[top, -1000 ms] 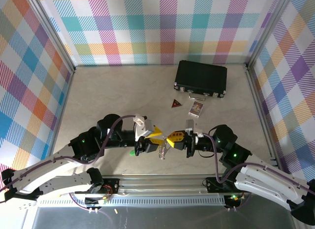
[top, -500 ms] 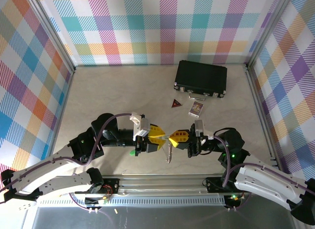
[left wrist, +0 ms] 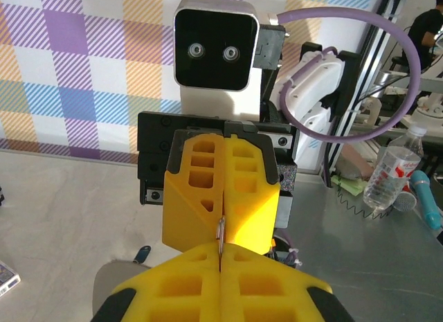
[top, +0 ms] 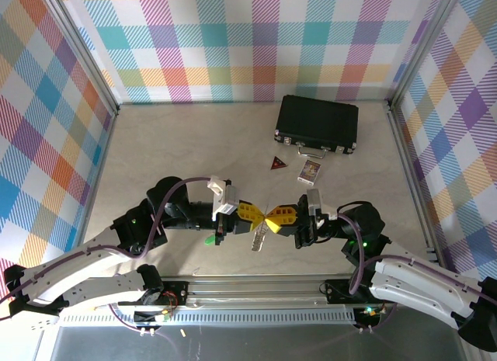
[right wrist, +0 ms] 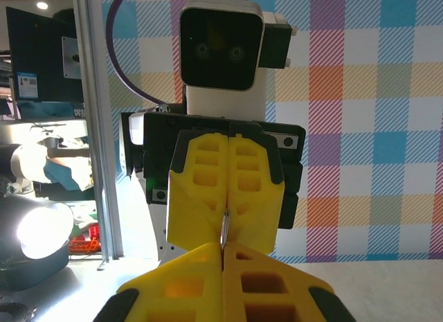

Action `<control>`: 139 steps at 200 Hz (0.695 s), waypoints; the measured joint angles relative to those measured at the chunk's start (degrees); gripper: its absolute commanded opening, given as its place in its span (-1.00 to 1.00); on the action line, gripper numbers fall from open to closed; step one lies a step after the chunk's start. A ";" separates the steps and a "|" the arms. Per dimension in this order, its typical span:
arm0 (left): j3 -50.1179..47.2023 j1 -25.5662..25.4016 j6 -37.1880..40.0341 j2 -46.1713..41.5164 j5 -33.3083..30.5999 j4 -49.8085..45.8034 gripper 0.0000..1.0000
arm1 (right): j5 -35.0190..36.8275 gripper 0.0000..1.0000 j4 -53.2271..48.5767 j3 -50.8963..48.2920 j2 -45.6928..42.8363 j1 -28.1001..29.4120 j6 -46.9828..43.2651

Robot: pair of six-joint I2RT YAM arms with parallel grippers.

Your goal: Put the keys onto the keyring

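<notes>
Keyring [top: 258, 238] chain hung in the air as a short pale strand. It was well apart from the black case [top: 317, 124], on the side of the case that faced the arm bases and a little to its left. Its upper end went into the spot where the left gripper [top: 260, 215] and the right gripper [top: 272, 217] met tip to tip. Both pairs of jaws were pressed together. In each wrist view a thin sliver of bright metal sat exactly in the seam between them, so I judged that each gripper pinched the keyring. The long axis of the strand ran downward from the jaws, and both grippers were equally near to it.

The green key [top: 210, 240] lay on the table [top: 171, 144], farther from the case than the keyring and more to the left, partly under the left gripper. The coming move probably turned on this: the key was below the jaws and on the left side, so the left gripper was the nearer one, but it was busy with the chain.

The black-headed key I could not find with certainty. It was perhaps part of the hanging strand, which was too small to read. The jaws also hid whether the chain was open at the pinch. A dark red triangular piece [top: 277, 164] and a small card [top: 309, 171] lay just beside the case, on that same near side.
</notes>
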 measured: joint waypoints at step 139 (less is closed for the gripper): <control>13.64 -0.17 17.07 7.85 -9.79 -30.42 -1.00 | 4.48 -0.24 -49.48 19.41 -0.81 0.00 -18.27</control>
